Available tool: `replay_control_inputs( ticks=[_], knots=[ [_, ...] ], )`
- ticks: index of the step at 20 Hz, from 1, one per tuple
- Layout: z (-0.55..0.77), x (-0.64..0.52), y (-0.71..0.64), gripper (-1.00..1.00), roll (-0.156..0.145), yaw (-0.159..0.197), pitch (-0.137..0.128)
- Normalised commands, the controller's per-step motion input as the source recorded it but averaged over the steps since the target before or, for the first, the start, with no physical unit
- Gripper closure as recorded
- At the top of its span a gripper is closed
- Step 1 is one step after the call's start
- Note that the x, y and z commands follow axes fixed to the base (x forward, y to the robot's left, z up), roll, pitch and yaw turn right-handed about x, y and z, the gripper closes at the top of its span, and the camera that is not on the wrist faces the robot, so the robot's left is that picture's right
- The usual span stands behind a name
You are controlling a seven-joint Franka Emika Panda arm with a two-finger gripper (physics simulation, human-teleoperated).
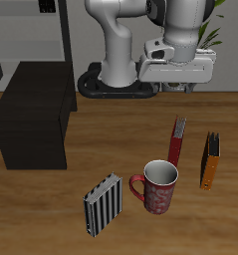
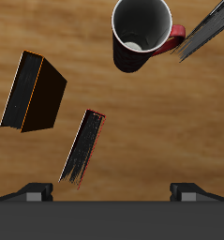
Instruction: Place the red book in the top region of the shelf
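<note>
- Gripper (image 1: pixel 177 88): up in the air above the red book, nothing between the fingers. Wrist view shows both fingertips (image 2: pixel 33 191) set far apart, so jaws are spread wide.
- Red book (image 1: pixel 177 141): standing upright on the table (image 1: pixel 51 219), roughly mid-depth, touching nothing. In the wrist view (image 2: pixel 86 144) it sits between the two fingertips but well below them, seen nearly top-down: dark page edge, thin red cover line.
- Shelf (image 1: pixel 33 122): dark boxy unit standing on the table toward its back corner, well apart from the red book. Flat top is bare.
- Orange-and-black book (image 1: pixel 210 159): upright, just beside the red book, on the side away from the shelf, not touching it. Also in wrist view (image 2: pixel 35 91).
- Red mug (image 1: pixel 156 187): just in front of the red book, nearer the table's front edge, upright, handle pointing toward the striped book. Dark inside, per wrist view (image 2: pixel 141 33).
- Black-and-white striped book (image 1: pixel 103 204): near the front edge, beside the mug, standing and tilted. Only a sliver shows in wrist view (image 2: pixel 205 32).
</note>
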Motion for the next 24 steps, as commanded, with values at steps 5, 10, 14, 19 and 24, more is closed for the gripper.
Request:
replay_control_inputs(
  ticks=[5,10,14,19,24],
  knots=[
    [-0.02,-0.02,0.13,-1.0,-0.001,-0.044,-0.013],
    [-0.07,0.01,0.13,-1.0,0.017,-0.024,-0.051],
    [-0.17,0.04,0.04,-1.0,0.0,-0.036,-0.029],
    [-0.24,0.05,-0.04,-1.0,-0.011,-0.02,-0.024],
    [-0.23,0.01,0.02,-1.0,-0.01,0.004,-0.051]
  ],
)
